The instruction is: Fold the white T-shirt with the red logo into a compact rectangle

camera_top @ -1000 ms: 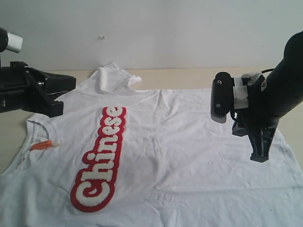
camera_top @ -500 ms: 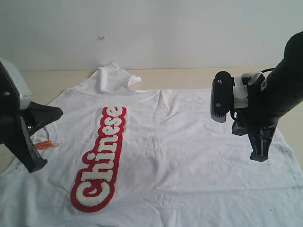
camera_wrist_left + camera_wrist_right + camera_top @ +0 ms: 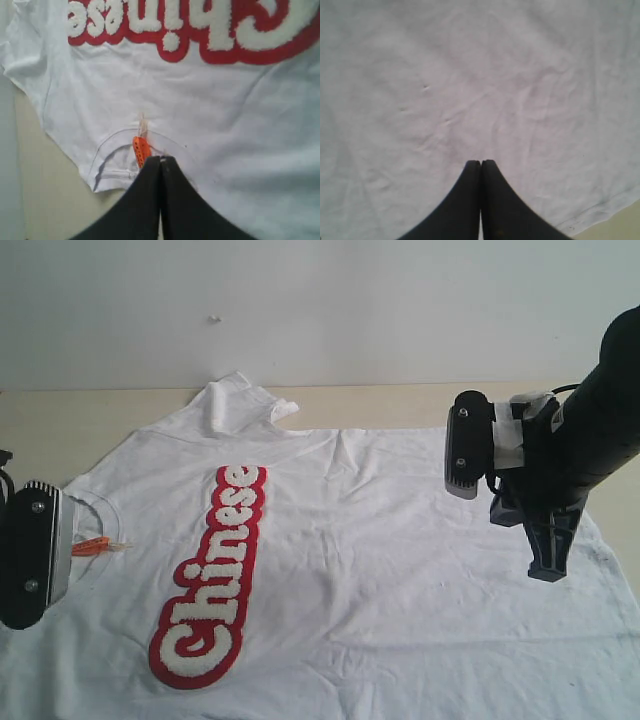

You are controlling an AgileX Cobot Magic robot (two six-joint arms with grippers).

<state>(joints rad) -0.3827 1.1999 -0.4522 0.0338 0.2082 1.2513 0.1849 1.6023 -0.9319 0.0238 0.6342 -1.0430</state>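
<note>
White cotton, thin and lightly creased, makes up the white T-shirt [image 3: 380, 540], which lies spread front up on the beige table [image 3: 400, 400]. Its near edge runs out of the exterior view, and the far sleeve [image 3: 235, 400] is bunched up. The red logo [image 3: 212, 580], a long rounded patch with fluffy white letters like towelling, runs along the chest; the left wrist view cuts off part of it. A small orange tag [image 3: 141, 150] sits inside the ribbed collar [image 3: 107, 162].

The left gripper [image 3: 161, 159] has its black jaws pressed together on nothing; whether the tips touch the cloth is unclear. The right gripper [image 3: 480, 162] is likewise closed and empty, above plain fabric near an edge of the shirt.
</note>
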